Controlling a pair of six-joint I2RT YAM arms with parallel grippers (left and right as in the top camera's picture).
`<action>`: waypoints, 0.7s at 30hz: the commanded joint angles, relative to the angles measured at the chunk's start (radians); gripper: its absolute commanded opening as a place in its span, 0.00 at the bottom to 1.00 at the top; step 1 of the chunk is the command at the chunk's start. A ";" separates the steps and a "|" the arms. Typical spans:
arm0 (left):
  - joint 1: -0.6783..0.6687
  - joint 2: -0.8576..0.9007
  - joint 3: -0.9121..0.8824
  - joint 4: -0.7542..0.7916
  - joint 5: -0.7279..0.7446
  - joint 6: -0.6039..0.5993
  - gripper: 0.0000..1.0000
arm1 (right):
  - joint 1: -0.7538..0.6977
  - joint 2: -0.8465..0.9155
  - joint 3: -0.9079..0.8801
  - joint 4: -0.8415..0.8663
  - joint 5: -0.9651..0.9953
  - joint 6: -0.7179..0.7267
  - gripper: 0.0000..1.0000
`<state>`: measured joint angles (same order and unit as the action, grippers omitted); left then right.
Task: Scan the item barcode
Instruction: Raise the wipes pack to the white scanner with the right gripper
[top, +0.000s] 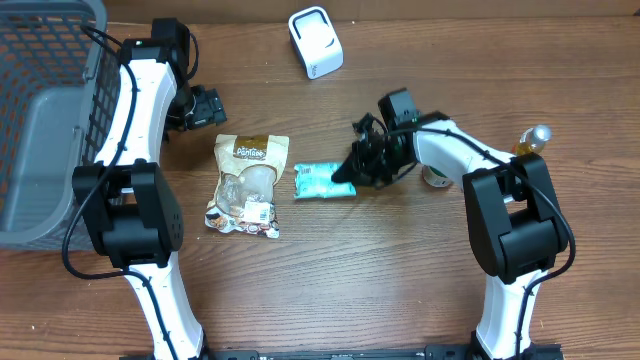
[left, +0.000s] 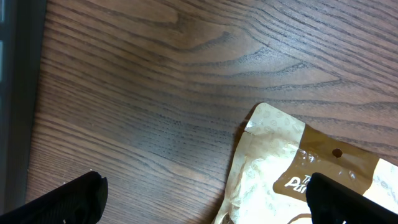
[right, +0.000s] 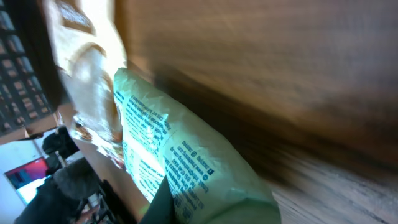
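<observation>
I see the packet (top: 318, 181), green crinkled film, mid-tabletop (top: 400, 280), just right of the tan pouch (top: 248, 185). My right end effector (top: 350, 170) is closed, pinching the packet's right end. My left end effector (top: 210, 108) is spread wide over bare wood by the pouch's top corner, holding nothing. A white scanner (top: 315, 42) stands beyond, and a grey mesh basket (top: 50, 50) far left.

Left arm reaching forward, wrist turned inward, left hand (top: 212, 107) held low with jaws spread wide, right arm stretched leftward, right hand (top: 346, 172) angled down, pinched tight on green packet (top: 318, 181) edge
</observation>
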<state>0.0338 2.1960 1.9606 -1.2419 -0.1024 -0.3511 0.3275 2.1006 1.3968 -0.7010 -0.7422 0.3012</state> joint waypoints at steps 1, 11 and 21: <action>0.005 0.000 0.011 -0.002 -0.012 0.008 1.00 | 0.004 -0.079 0.138 -0.053 0.108 -0.035 0.04; 0.005 0.000 0.011 -0.002 -0.012 0.008 1.00 | 0.036 -0.126 0.570 -0.277 0.677 -0.264 0.04; 0.005 0.000 0.011 -0.002 -0.012 0.008 1.00 | 0.111 -0.080 0.579 0.082 0.970 -0.590 0.04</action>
<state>0.0338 2.1960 1.9606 -1.2419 -0.1024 -0.3511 0.4084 2.0018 1.9633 -0.6697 0.0853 -0.1448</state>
